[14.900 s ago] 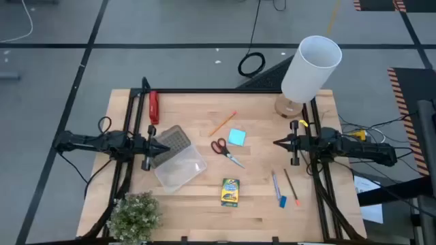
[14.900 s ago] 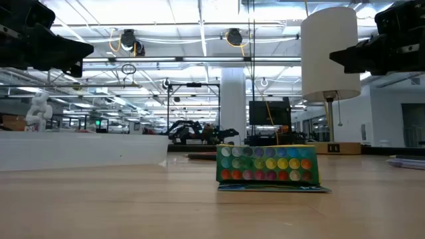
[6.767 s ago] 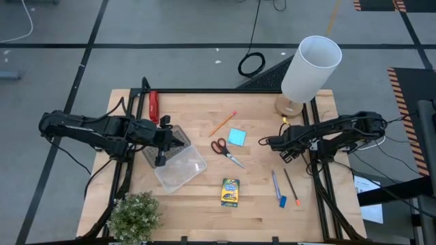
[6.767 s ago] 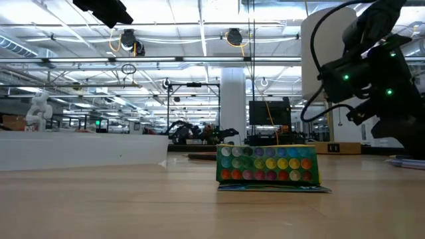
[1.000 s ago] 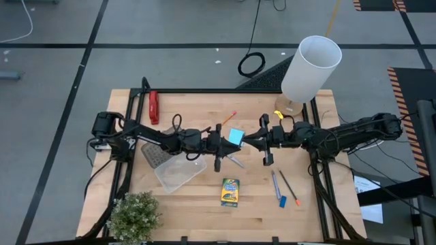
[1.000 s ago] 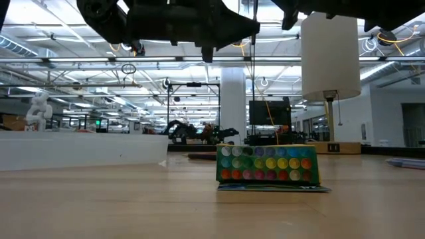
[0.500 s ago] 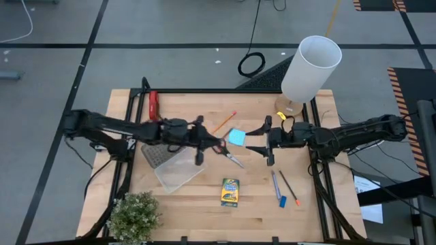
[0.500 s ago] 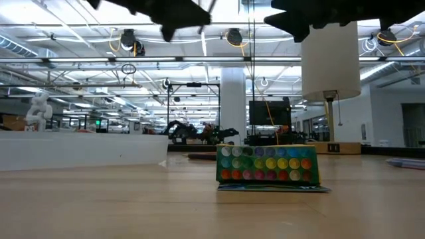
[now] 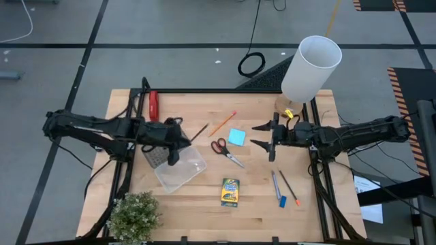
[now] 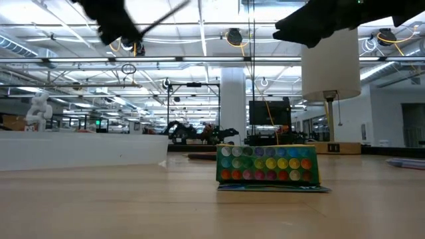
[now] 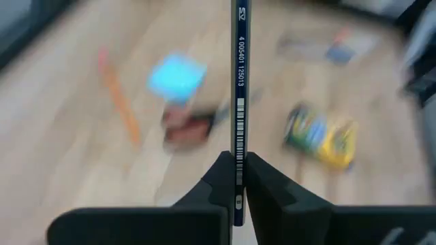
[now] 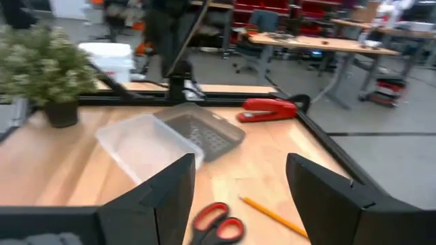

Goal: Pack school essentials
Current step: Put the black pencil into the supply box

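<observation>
Left gripper (image 9: 182,141) has its jaws clamped on the dark pencil (image 11: 238,82), held above the clear plastic case (image 9: 180,167). Best to centre it over the case, tip it flatter, then lower and release. Right gripper (image 9: 262,135) waits with jaws spread near the light-blue notepad (image 9: 237,137).

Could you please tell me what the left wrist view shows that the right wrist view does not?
Only the left wrist view shows the dark pencil clamped upright in the left gripper, plus the notepad and crayon box. Only the right wrist view shows the clear case, red tool and plant. Both show the scissors and orange pencil.
</observation>
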